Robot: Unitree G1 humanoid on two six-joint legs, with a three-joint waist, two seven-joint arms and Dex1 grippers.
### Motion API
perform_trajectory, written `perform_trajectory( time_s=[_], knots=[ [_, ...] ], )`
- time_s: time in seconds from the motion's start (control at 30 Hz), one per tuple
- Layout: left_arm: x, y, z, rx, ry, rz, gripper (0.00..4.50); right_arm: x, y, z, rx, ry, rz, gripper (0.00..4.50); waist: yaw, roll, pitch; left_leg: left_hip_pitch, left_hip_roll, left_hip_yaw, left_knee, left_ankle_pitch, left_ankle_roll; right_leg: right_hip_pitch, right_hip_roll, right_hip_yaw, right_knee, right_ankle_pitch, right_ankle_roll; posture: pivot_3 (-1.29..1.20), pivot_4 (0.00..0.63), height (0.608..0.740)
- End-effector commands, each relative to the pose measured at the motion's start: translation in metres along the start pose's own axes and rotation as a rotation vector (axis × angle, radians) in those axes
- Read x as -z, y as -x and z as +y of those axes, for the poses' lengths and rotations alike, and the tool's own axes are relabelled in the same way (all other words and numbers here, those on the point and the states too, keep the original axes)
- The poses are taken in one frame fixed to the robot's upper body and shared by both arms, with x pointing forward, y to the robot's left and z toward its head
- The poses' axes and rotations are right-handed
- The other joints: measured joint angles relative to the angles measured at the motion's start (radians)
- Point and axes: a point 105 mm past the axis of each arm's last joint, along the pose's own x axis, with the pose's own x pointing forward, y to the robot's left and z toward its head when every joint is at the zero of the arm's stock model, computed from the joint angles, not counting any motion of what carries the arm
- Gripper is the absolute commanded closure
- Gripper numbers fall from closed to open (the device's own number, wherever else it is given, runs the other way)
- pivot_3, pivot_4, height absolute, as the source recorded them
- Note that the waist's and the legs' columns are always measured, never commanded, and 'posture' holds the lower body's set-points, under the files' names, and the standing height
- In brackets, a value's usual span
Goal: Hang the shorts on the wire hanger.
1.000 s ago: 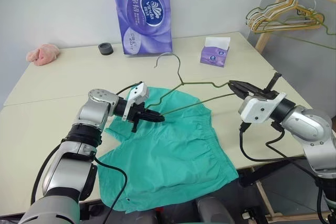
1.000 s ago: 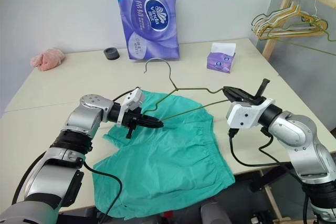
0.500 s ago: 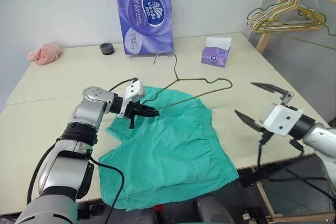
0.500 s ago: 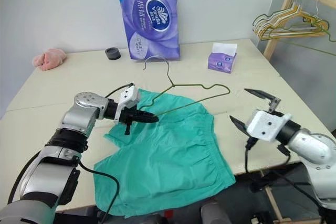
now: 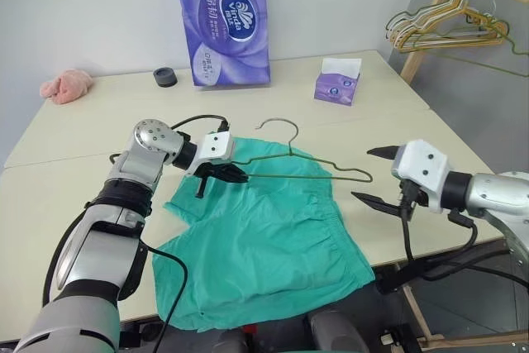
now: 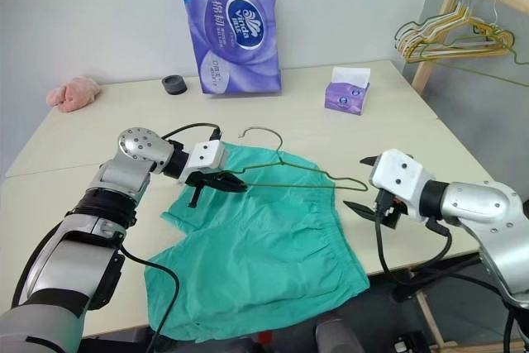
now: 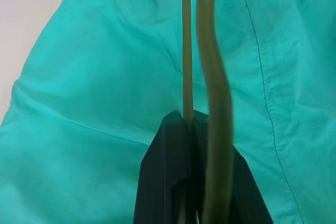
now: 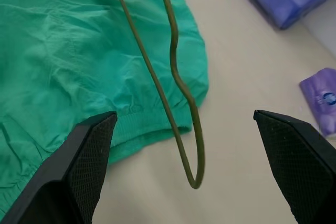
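The shorts [image 5: 264,237] lay flat on the table [image 5: 99,121], spilling over its near edge. The left gripper [image 5: 234,174] was clenched on the hanger [image 5: 318,173], holding it over the shorts. At three o'clock of the hanger tip, the right gripper [image 5: 374,176] gaped empty.

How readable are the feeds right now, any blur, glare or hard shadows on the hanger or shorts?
Left eye view: even light, no glare; the wire hanger reads thin but crisp over the shorts. Left wrist view: the wire near the left tool is soft and fat from closeness; fabric seams stay legible. Right wrist view: the right tool fingers are sharp, the hanger end clear, shadows faint.
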Motion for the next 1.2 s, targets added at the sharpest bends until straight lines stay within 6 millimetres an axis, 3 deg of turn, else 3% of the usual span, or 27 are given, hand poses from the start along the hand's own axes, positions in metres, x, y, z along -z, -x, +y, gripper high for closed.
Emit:
perform_trajectory(
  time_s=[0.03, 0.57, 0.7, 1.03, 1.2],
  knots=[
    [-0.008, 0.003, 0.005, -0.021, -0.052, 0.003, 4.5, -0.006, -0.007, 0.002, -0.038, 0.007, 0.014, 0.04, -0.001, 0.0, 0.0, 0.0, 0.0, 0.0, 0.0, 0.0, 0.0, 0.0, 0.0, 0.0, 0.0, 0.0, 0.0, -0.28, 0.07, 0.74],
    [-0.005, 0.0, 0.008, -0.048, -0.076, 0.021, 4.5, 0.017, -0.04, -0.004, -0.101, -0.005, 0.197, 0.04, -0.023, 0.0, 0.0, -0.001, 0.0, -0.001, -0.001, 0.0, 0.0, -0.002, 0.0, 0.0, 0.0, 0.0, 0.0, -0.28, 0.074, 0.74],
    [-0.004, -0.001, 0.008, -0.05, -0.077, 0.02, 4.5, 0.02, -0.045, -0.007, -0.096, -0.006, 0.211, 0.92, -0.023, 0.0, 0.0, -0.003, 0.0, -0.001, -0.001, 0.0, 0.0, -0.004, -0.001, 0.0, 0.001, 0.0, 0.0, -0.28, 0.074, 0.74],
    [-0.001, -0.001, 0.006, -0.056, -0.08, 0.03, 4.5, 0.02, -0.049, -0.001, -0.131, 0.016, 0.224, 4.35, -0.023, 0.0, 0.0, -0.003, 0.0, 0.0, 0.0, 0.0, 0.0, -0.005, -0.001, 0.0, 0.001, 0.0, 0.0, -0.27, 0.076, 0.74],
    [0.0, -0.003, 0.006, -0.06, -0.08, 0.033, 4.5, 0.022, -0.049, 0.003, -0.144, 0.033, 0.231, 4.48, -0.024, 0.0, 0.0, -0.003, 0.0, 0.0, 0.0, 0.0, 0.0, -0.005, -0.001, 0.0, 0.001, 0.0, 0.0, -0.27, 0.079, 0.74]
  ],
)
